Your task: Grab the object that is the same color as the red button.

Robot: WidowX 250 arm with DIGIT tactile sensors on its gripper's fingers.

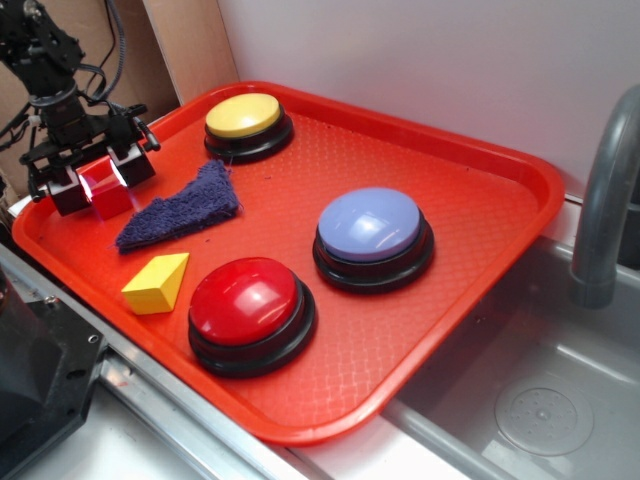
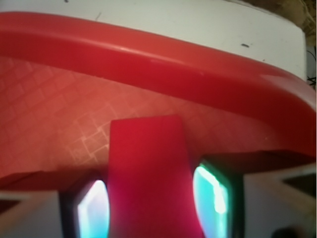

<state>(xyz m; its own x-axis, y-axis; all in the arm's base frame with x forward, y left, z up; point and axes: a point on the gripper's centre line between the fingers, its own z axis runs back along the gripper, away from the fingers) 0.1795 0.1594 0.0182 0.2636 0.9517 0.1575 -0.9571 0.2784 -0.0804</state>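
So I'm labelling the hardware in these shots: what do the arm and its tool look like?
The arm is black, built of blocky segments, with dark cables looping beside it. Its tool has a black crossbar and two black, squarish fingers. In the wrist view the fingers show black-framed pads glowing pale cyan-green, with white parts outside them. I see no readable markings.

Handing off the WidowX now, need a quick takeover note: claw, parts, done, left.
Claw: fingers on either side of the red block at the tray's far left edge; wrist view shows the block filling the gap between the pads. Looks shut on it, lift unconfirmed.
Red button: front of the tray, untouched.
Done: right-colored item picked out and straddled.
Left: confirm grip, raise the block off the tray.
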